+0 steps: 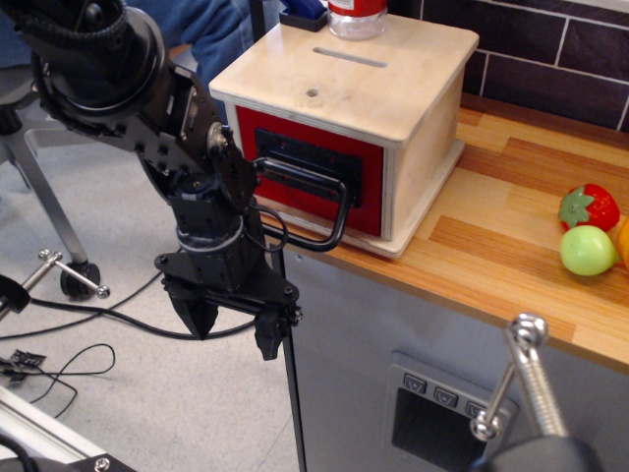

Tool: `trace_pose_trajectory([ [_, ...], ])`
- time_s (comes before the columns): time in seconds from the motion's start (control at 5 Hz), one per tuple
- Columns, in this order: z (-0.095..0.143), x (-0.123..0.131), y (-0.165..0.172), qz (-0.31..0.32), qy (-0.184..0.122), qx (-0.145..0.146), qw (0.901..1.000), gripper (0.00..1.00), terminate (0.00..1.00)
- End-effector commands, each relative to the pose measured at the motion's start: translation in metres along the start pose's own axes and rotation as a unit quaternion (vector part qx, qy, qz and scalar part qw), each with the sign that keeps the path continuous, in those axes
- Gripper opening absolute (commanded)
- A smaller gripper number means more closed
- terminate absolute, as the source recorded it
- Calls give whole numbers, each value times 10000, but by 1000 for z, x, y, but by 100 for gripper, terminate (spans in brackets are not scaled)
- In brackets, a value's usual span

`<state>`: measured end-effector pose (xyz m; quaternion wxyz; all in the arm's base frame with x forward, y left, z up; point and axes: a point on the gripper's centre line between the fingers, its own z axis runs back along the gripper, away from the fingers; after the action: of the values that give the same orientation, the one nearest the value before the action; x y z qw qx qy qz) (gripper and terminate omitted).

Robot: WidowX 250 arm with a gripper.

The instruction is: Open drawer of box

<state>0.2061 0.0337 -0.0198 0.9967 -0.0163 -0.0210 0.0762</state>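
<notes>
The pale plywood box (383,84) stands on the wooden counter, with a slot and a small round hole in its top. Its drawer (369,187) has a red front panel, a black plate and a large black loop handle (314,202) that sticks out toward the counter's left edge. The drawer front sits flush in the box. My gripper (236,329) hangs below and to the left of the handle, off the counter's edge, pointing down. Its two black fingers are spread apart and hold nothing.
A jar with a red label (356,15) stands on the box's top at the back. A toy strawberry (590,206) and a green fruit (588,250) lie on the counter (491,246) at the right. A grey cabinet panel with buttons (437,413) is below. Cables lie on the floor.
</notes>
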Motion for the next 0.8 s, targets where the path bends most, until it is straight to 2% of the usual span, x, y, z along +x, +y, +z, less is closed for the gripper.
trace_pose_trajectory([
  [0.0,0,0,0,0,0,0,10000,100,0],
  [0.2,31,-5,4,-541,0,-368,9979,100,0],
  [0.4,62,3,7,-538,-136,-630,9965,100,0],
  [0.6,90,23,4,-439,-462,-832,9945,100,0],
])
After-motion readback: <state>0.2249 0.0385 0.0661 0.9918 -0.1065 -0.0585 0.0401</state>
